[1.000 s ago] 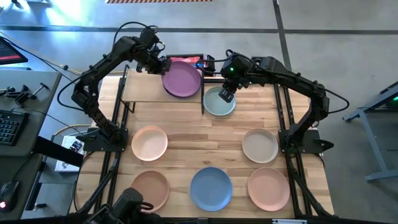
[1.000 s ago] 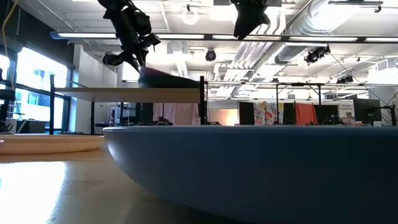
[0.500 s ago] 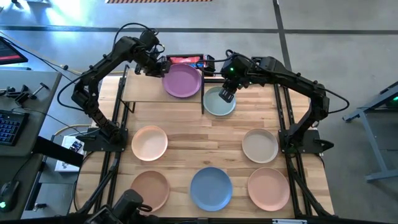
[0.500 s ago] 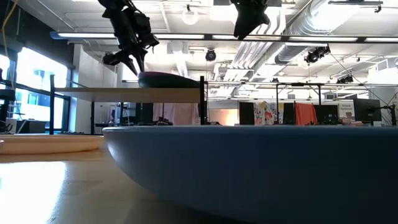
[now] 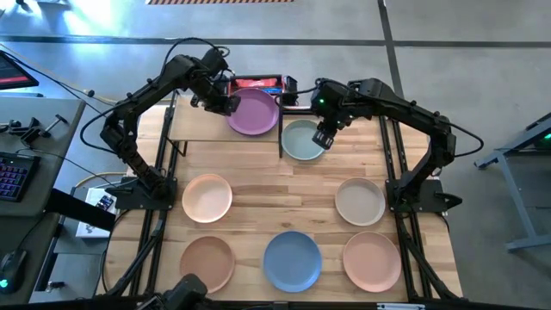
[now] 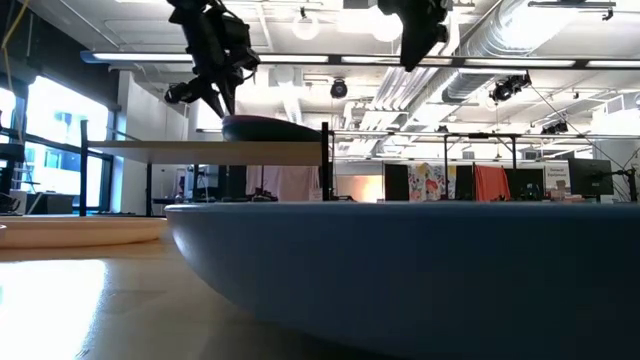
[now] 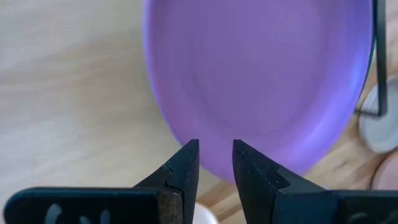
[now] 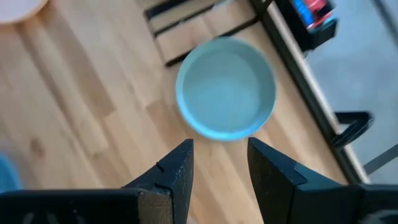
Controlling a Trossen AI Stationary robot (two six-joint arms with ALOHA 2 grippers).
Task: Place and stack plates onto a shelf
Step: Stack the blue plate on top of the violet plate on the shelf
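- Since the earlier frame the purple plate (image 5: 253, 113) has gone from tilted in the grip to lying flat on the shelf (image 5: 198, 125), and the left claw (image 5: 223, 101) has let go of it and moved slightly along the plate's rim.
- Left claw state: fingers a little apart, clamped on nothing. In the left wrist view the purple plate (image 7: 258, 81) lies directly ahead of the fingertips (image 7: 189, 149), with its near rim showing in the gap between them.
- Purple plate location: right end of the shelf, just beside the black upright of the frame, with the left claw at its left rim.
- Right claw (image 5: 324, 138) state: fingers apart, holding nothing. It hangs above the pale grey-green plate (image 5: 303, 141), over that plate's right edge.
- Governing relation: in the right wrist view the pale grey-green plate (image 8: 226, 87) lies ahead of the right claw (image 8: 219, 163) and in line with the finger gap. Being round, it has no long axis, so any rim point should serve.
- Arm selection, as a judgement: the right arm is the nearer arm to this plate, which rests on the desk (image 5: 284, 194) just right of the shelf's end.
- Five further plates remain on the desk, well apart from both claws.
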